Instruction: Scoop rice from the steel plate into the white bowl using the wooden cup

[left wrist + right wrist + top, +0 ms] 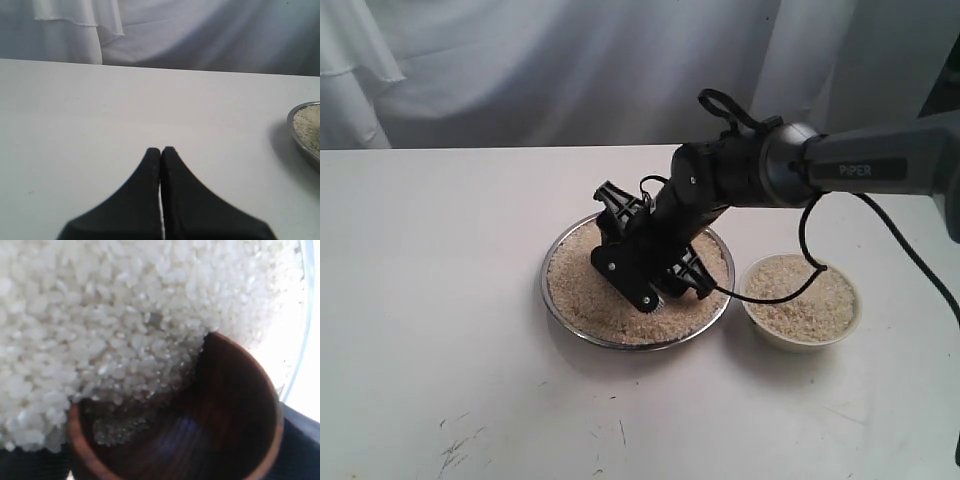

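- Rice point(100, 315) lies in the mouth of the wooden cup point(220, 415), grasped by my right gripper point(665, 290) over the steel plate point(620, 345), centre of frame.
- I see my left gripper point(161, 150) clenched, empty.

Rim of the steel plate point(620, 345): shiny silver. The rice point(582, 282) on it: pale beige in the exterior view, near-white and glossy up close. The wooden cup point(235, 405), in the plate: reddish-brown, darker inside, with faint ring lines. The white bowl point(798, 343), just beside the plate: cream-white, holding beige grains. The right gripper point(665, 290), over the plate: black; its arm point(880, 170), grey with pale lettering. The left gripper point(161, 152): matte black. The table point(430, 300) under the plate: white, with faint dark scuffs. The cloth point(520, 60) behind the plate: white.
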Controlling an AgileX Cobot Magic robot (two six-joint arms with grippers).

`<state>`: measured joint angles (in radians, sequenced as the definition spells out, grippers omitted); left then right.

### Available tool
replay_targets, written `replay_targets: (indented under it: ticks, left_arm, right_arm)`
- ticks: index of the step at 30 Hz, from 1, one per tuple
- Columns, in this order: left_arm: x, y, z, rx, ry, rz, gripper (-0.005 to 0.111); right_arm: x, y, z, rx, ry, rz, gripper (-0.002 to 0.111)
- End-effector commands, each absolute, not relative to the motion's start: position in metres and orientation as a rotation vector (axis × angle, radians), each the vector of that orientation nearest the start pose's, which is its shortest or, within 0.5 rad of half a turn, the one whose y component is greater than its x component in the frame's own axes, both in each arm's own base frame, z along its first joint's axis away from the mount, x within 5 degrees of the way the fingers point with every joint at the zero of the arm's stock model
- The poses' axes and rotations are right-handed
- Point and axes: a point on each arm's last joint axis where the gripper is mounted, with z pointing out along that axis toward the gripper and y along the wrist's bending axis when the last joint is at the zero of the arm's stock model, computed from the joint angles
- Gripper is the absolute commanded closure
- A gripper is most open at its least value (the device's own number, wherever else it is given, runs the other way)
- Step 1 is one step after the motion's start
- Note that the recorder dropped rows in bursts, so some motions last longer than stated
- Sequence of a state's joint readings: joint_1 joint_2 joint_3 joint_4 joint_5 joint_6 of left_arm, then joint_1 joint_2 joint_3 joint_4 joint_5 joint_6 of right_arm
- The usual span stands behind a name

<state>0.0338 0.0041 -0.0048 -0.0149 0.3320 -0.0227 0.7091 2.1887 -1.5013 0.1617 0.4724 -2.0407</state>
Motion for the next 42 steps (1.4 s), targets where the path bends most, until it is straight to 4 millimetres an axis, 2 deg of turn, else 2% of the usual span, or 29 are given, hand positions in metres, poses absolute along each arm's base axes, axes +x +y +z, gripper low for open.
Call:
replay_targets:
  ticks: [1, 6, 14, 22, 27, 33, 38, 42]
  left_arm:
    - [0.054, 0.001, 0.184, -0.064, 1.801, -0.007, 0.107]
    - [0.054, 0.001, 0.184, -0.064, 1.801, -0.007, 0.107]
    - [0.054, 0.001, 0.184, -0.064, 1.801, -0.007, 0.107]
    - [0.054, 0.001, 0.184, -0.064, 1.801, -0.007, 0.107]
    - [0.054, 0.001, 0.184, -0.064, 1.801, -0.007, 0.107]
    - [0.054, 0.001, 0.184, -0.064, 1.801, -0.007, 0.107]
    - [0.054, 0.001, 0.184, -0.064, 1.801, -0.007, 0.107]
    - [0.054, 0.001, 0.184, -0.064, 1.801, -0.007, 0.107]
  right_arm:
    - [0.339, 0.309, 0.132, -2.554, 0.762, -0.182, 0.108]
    - [0.345, 0.305, 0.135, -2.497, 0.857, -0.119, 0.108]
    - [0.366, 0.285, 0.139, -2.364, 1.045, -0.05, 0.108]
    - [0.376, 0.271, 0.15, -2.266, 1.165, 0.131, 0.108]
    - [0.378, 0.27, 0.178, -2.215, 1.185, 0.131, 0.108]
    - [0.374, 0.253, 0.226, -2.183, 1.291, -0.046, 0.108]
    - [0.357, 0.236, 0.256, -2.234, 1.273, -0.129, 0.108]
    - [0.342, 0.222, 0.265, -2.25, 1.257, -0.188, 0.108]
